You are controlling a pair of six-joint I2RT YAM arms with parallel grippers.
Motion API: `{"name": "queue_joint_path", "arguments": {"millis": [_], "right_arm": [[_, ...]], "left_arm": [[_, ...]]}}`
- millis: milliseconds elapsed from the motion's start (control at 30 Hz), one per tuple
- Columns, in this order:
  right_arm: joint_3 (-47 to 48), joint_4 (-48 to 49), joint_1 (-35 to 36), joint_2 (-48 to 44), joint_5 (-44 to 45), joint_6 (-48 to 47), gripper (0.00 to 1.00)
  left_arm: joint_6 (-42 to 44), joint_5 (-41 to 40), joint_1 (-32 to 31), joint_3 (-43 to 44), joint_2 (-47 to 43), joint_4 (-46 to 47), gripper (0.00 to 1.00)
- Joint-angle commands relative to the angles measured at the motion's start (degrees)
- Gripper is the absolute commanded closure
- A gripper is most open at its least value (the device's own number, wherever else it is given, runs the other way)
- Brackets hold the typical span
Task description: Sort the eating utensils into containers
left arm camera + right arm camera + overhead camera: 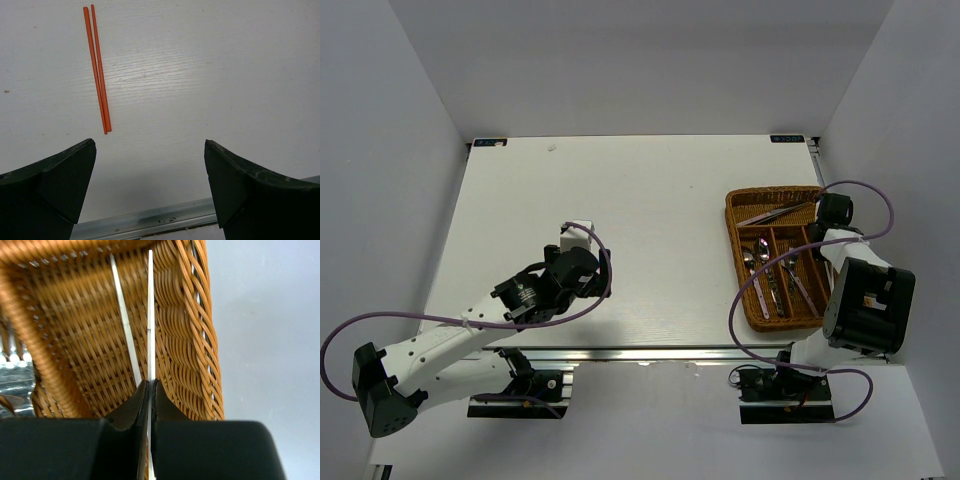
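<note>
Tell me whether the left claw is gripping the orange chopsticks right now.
No, the left claw is open and empty, and the orange chopsticks lie on the table ahead of its fingertips, apart from them.

Left hand point(150, 147) spread wide; right hand point(150, 384) pinched

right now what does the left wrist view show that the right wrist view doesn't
Only the left wrist view: two red-orange chopsticks lying side by side on the white table, ahead of the open left gripper and not touched by it. Only the right wrist view: the wicker tray seen from inside one compartment, the right gripper shut on a white chopstick, and a second white chopstick lying beside it on the weave. Shared: each shows its own gripper at the bottom edge; no object appears in both.
</note>
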Motion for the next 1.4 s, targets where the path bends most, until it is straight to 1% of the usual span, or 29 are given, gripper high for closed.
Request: {"name": "queue_joint_path", "arguments": {"millis": [0, 167, 333, 367, 400, 433, 500, 600, 667, 733, 833, 867, 933, 967, 1000, 1033, 1067, 1133, 1167, 1200, 1233, 1267, 1300, 1333, 1367], "right_arm": [[3.4, 2.5, -0.2, -1.2, -2.3, -1.5, 1.0], [3.5, 2.8, -0.2, -1.4, -4.9, -5.0, 1.0], [1.5, 4.6, -0.2, 0.1, -4.0, -4.9, 1.0], [1.5, 4.8, -0.2, 0.2, -3.8, -4.8, 0.97], [1.7, 4.8, -0.3, 0.3, -3.8, -4.6, 0.92], [1.9, 4.6, -0.2, 0.3, -3.7, -4.5, 0.78], [2.6, 4.4, -0.2, -0.2, -3.6, -4.2, 0.63], [3.6, 3.7, -0.2, -0.8, -4.1, -3.3, 0.62], [4.3, 3.3, -0.2, -1.2, -4.6, -2.7, 0.52], [5.8, 2.9, -0.2, -1.7, -5.3, -1.9, 0.51], [8.9, 1.0, -0.2, -3.1, -7.7, 2.3, 0.52], [11.5, -0.4, -0.1, -3.4, -9.7, 5.2, 0.52], [14.0, -1.7, 0.3, -5.3, -11.3, 7.9, 0.52], [16.5, -2.2, 1.7, -6.0, -11.5, 8.7, 0.51], [17.8, -3.8, 2.7, -7.6, -11.3, 9.9, 0.27], [18.9, -4.5, 3.8, -8.9, -10.8, 10.5, 0.15], [20.5, -5.1, 5.9, -10.2, -11.1, 10.9, 0.11], [20.5, -5.6, 8.5, -15.9, -11.3, 13.3, 0.11], [20.2, -5.0, 11.7, -18.0, -10.0, 13.9, 0.11], [19.3, -4.9, 13.3, -22.4, -9.3, 14.4, 0.11], [19.1, -5.0, 17.1, -24.7, -8.9, 16.7, 0.11], [19.0, -4.9, 17.8, -26.7, -9.2, 19.6, 0.11], [17.8, -4.6, 18.3, -30.9, -9.8, 23.2, 0.11], [16.9, -3.9, 18.3, -32.9, -11.9, 29.6, 0.11], [15.9, -2.8, 18.3, -34.6, -17.1, 31.4, 0.11]], "left_arm": [[0.2, 0.0, -0.3, -0.1, -0.8, 0.6, 0.02], [0.3, 0.1, -0.4, 0.1, -0.4, 0.3, 0.02], [0.1, -0.1, -0.4, -0.2, -1.6, 0.6, 0.02], [0.2, 0.0, -0.4, -0.2, -1.7, 0.6, 0.02], [0.2, 0.1, -0.4, -0.2, -1.6, 0.6, 0.02], [0.3, 0.1, -0.4, -0.2, -1.4, 0.6, 0.02], [0.3, 0.2, -0.5, -0.1, -1.2, 0.6, 0.02], [0.2, 0.1, -0.6, -0.1, -1.2, 0.6, 0.02], [0.1, 0.0, -0.6, -0.1, -1.4, 0.6, 0.02], [0.0, -0.4, -0.6, -0.1, -1.6, 0.4, 0.02], [-0.6, -1.8, -0.7, 0.1, -1.8, -0.1, 0.02], [-0.8, -2.5, -0.6, 0.1, -1.8, -0.4, 0.02], [-1.6, -4.0, -0.6, 0.6, -1.9, -1.2, 0.02], [-1.9, -5.6, -0.6, 0.7, -2.0, -1.5, 0.02], [-2.2, -6.4, -0.6, 0.8, -2.1, -1.7, 0.02], [-2.7, -7.2, -0.6, 1.1, -2.0, -2.3, 0.02], [-3.0, -8.7, -0.6, 1.3, -1.8, -2.5, 0.02], [-3.4, -10.0, -0.2, 1.7, -1.0, -3.4, 0.02], [-3.9, -10.8, 0.1, 2.2, -0.6, -3.8, 0.02], [-4.3, -12.5, 0.2, 2.5, -0.3, -4.3, 0.02], [-5.1, -13.3, 0.8, 2.7, -0.1, -4.9, 0.02], [-5.6, -14.2, 1.1, 2.8, 0.0, -5.0, 0.02], [-6.2, -15.8, 1.5, 2.8, -0.1, -5.2, 0.02], [-7.3, -16.4, 2.3, 3.0, 0.0, -5.1, 0.02], [-7.8, -16.9, 2.8, 3.2, 0.3, -4.8, 0.02]]}}
